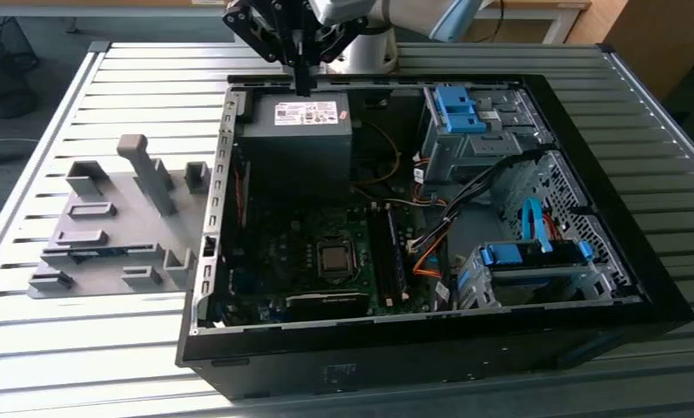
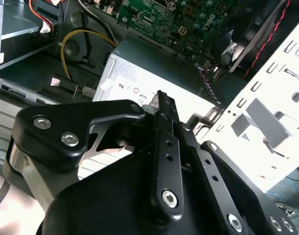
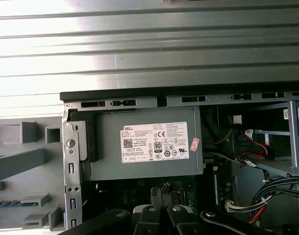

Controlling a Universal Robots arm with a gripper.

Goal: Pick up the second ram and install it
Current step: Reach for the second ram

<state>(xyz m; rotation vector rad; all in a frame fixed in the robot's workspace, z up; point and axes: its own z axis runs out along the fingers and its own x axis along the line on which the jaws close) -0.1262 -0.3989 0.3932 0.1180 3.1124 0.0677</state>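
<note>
Grey fixture (image 1: 103, 226) on exterior view's left; second ram (image 1: 100, 252) sits in its slot, well apart from me. My gripper (image 1: 305, 85) hangs over power supply (image 1: 306, 131) at open case's (image 1: 666, 296) far edge, fingers pressed together, holding nothing. Blue drive-bay latches (image 1: 454, 109) further right.

We see open room over the motherboard (image 1: 335, 259) mid-case; power supply (image 1: 298, 139) blocks one end, cables (image 1: 440, 239) and drive bays (image 1: 533, 266) crowd the exterior view's right, grey fixture (image 1: 114, 228) occupies tabletop (image 1: 91, 348) beside the case (image 1: 440, 353).
</note>
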